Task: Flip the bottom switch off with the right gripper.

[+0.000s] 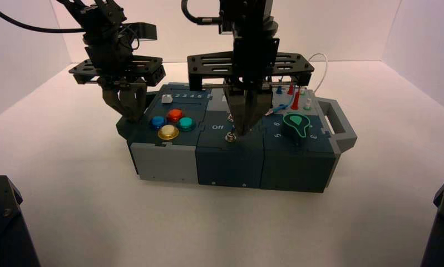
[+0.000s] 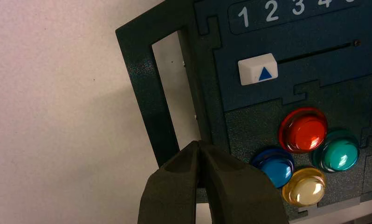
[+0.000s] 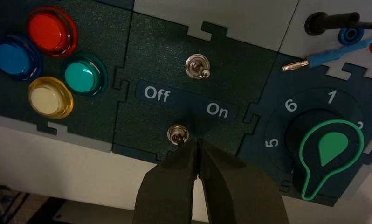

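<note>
Pressing in from the On side, the right claw (image 3: 196,147) has its two dark fingers pinched together, holding nothing, their joined tips right beside the bottom switch (image 3: 178,135), which sits just below centre in the right wrist view. In the high view the same claw (image 1: 243,130) comes straight down over the middle of the box (image 1: 231,161), and the switch (image 1: 230,137) shows at the front edge of the dark-teal middle panel, under the word Off. Fingers pinched to a single blunt point suit a nudge better than a grip, and standing on the On side lets them shove the lever toward Off. Which way the lever leans is unclear, and I cannot say whether it has clicked over. The twin toggle (image 3: 197,67) above the Off/On lettering leans toward On and is well apart from the fingers.

The left claw (image 2: 198,163) is also pinched narrow and empty, parked over the box's left handle (image 2: 147,93), clear of the coloured buttons (image 2: 303,130) and the white slider (image 2: 258,69), likely kept there so it stays out of the way.

The box rests on a plain white counter (image 1: 97,211), matte and bare around it, with white walls (image 1: 342,28) closing in behind and at both sides.
</note>
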Action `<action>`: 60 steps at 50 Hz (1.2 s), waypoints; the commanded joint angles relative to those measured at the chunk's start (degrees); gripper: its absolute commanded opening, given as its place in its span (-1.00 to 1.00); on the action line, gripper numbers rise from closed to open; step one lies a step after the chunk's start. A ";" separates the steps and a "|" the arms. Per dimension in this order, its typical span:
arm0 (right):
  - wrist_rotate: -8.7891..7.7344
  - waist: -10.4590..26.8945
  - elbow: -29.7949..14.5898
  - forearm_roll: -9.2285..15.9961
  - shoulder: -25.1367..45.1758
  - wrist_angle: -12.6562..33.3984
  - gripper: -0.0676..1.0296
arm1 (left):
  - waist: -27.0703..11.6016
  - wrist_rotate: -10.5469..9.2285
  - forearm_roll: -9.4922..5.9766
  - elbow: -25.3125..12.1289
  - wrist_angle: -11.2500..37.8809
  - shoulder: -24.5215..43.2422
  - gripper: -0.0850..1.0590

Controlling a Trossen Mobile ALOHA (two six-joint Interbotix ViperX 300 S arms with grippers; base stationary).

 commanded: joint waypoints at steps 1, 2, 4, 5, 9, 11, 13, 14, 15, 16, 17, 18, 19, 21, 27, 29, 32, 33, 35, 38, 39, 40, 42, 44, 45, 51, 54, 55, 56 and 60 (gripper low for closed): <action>0.79 0.35 -1.05 -0.35 -0.53 -0.26 -0.92 | -1.67 2.29 0.35 -1.23 -1.23 -0.18 -0.91; 0.79 0.35 -1.05 -0.26 -0.44 -0.35 -0.92 | -1.67 2.20 0.35 -1.23 -1.14 -0.18 -0.91; 0.88 0.35 -1.05 -0.26 -0.44 -0.53 -0.92 | -1.67 2.29 0.35 -1.23 -1.14 -0.18 -0.91; 0.79 0.35 -1.05 -0.26 -0.35 -0.70 -0.92 | -1.67 2.29 0.35 -1.23 -1.23 -0.26 -0.91; 0.88 0.35 -1.23 -0.26 -0.18 -1.05 -0.92 | -1.67 2.29 0.35 -1.23 -1.05 -0.26 -0.91; 0.88 0.35 -1.49 -0.26 -0.09 -1.05 -0.92 | -1.67 2.29 0.35 -1.23 -1.05 -0.26 -0.91; 0.88 0.35 -1.67 -0.26 0.09 -1.05 -0.92 | -1.67 2.29 0.35 -1.14 -1.05 -0.26 -0.91; 0.88 0.35 -1.85 -0.26 0.18 -1.05 -0.92 | -1.67 2.29 0.35 -1.23 -1.05 -0.18 -0.91; 0.88 0.35 -1.93 -0.26 0.26 -1.05 -0.92 | -1.67 2.29 0.35 -1.23 -1.05 -0.26 -0.91; 0.88 0.35 -1.93 -0.26 0.26 -1.05 -0.92 | -1.67 2.29 0.35 -1.23 -1.05 -0.26 -0.91; 0.88 0.35 -2.11 -0.26 0.35 -1.05 -0.92 | -1.67 2.29 0.35 -1.23 -0.97 -0.26 -0.91; 0.88 0.44 -2.11 -0.26 0.44 -1.14 -0.92 | -1.67 2.29 0.35 -1.23 -0.97 -0.26 -0.91; 0.88 0.44 -2.29 -0.26 0.44 -1.14 -0.92 | -1.67 2.29 0.26 -1.23 -0.97 -0.26 -0.91; 0.88 0.44 -2.46 -0.26 0.62 -1.23 -0.92 | -1.76 2.29 0.26 -1.23 -0.97 -0.26 -0.91; 0.88 0.70 -2.99 -0.26 0.88 -1.85 -0.92 | -1.76 2.20 0.26 -1.23 -0.88 -0.26 -0.91; 0.88 0.70 -2.99 -0.26 0.97 -1.93 -0.92 | -1.85 2.20 0.26 -1.23 -0.97 -0.26 -0.91; 0.88 0.62 -3.34 -0.26 1.23 -2.29 -0.92 | -1.85 2.29 0.18 -1.23 -0.88 -0.26 -0.91; 0.88 0.70 -3.34 -0.26 1.23 -2.29 -0.92 | -1.85 2.20 0.18 -1.23 -0.97 -0.26 -0.91; 0.88 0.62 -3.43 -0.26 1.41 -2.46 -0.92 | -1.93 2.20 0.18 -1.23 -0.88 -0.26 -0.91; 0.79 0.70 -3.69 -0.18 1.41 -2.55 -0.92 | -2.02 2.20 0.18 -1.23 -0.88 -0.26 -0.91; 0.79 0.79 -3.87 -0.18 1.41 -2.64 -0.92 | -2.11 2.20 0.18 -1.23 -0.88 -0.26 -0.91; 0.79 0.79 -3.96 -0.26 1.41 -2.55 -0.92 | -2.11 2.20 0.18 -1.23 -0.88 -0.26 -0.91; 0.79 0.79 -4.04 -0.18 1.32 -2.55 -0.92 | -2.20 2.11 0.09 -1.23 -0.88 -0.26 -0.91; 0.79 0.79 -4.22 0.00 1.23 -2.55 -0.92 | -2.11 2.02 0.09 -1.23 -0.88 -0.26 -0.91; 0.88 0.88 -4.22 0.09 1.23 -2.64 -0.92 | -2.11 2.02 0.09 -1.23 -0.88 -0.26 -0.91; 0.88 1.14 -4.66 0.26 1.05 -2.64 -0.92 | -2.11 1.93 0.09 -1.23 -0.88 -0.35 -0.91; 0.79 1.32 -5.01 0.35 1.05 -2.55 -0.92 | -2.11 1.93 0.00 -1.23 -0.79 -0.35 -0.91; 0.79 1.41 -5.10 0.35 1.05 -2.55 -0.92 | -2.11 1.93 0.00 -1.23 -0.79 -0.35 -0.91; 0.79 1.41 -5.19 0.44 1.05 -2.55 -0.92 | -2.20 1.93 0.00 -1.23 -0.79 -0.26 -0.91; 0.79 1.67 -5.62 0.44 1.05 -2.55 -0.92 | -2.20 1.93 0.00 -1.23 -0.79 -0.26 -0.91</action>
